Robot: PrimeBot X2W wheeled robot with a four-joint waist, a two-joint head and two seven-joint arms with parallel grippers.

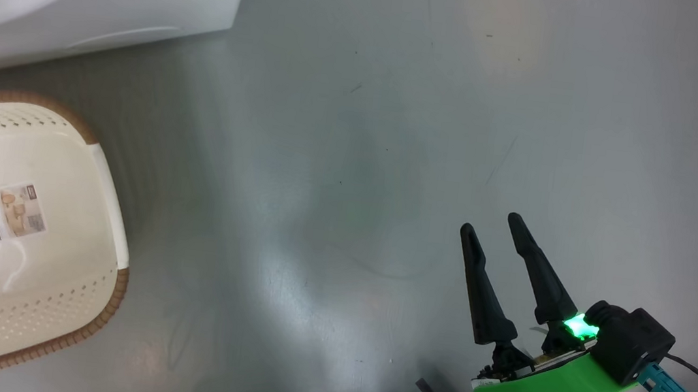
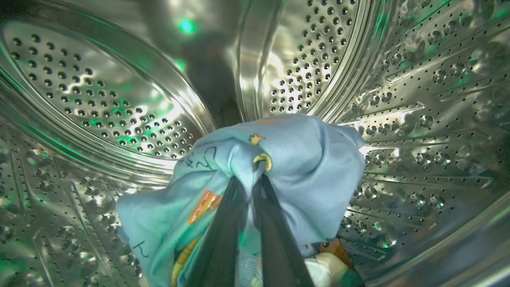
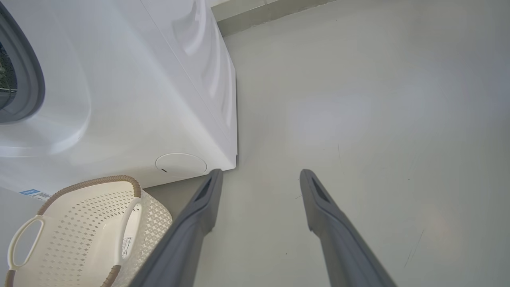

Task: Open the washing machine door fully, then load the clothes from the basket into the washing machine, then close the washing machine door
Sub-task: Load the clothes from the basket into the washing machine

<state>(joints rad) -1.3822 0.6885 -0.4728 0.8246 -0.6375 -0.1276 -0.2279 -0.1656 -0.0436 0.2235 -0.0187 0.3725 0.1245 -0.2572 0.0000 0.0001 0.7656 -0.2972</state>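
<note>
As the left hand (image 2: 251,178) pinches the clothes (image 2: 314,167), they bunch around its tips inside the drum (image 2: 99,87).

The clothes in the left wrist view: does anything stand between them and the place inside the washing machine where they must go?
Nothing visible does. The left pincer, shut on the clothes, is inside the steel drum, and the perforated wall around the bundle is bare.

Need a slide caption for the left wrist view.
Left gripper, shut on the light blue cartoon-print garment, holds it inside the perforated steel washing machine drum.
</note>
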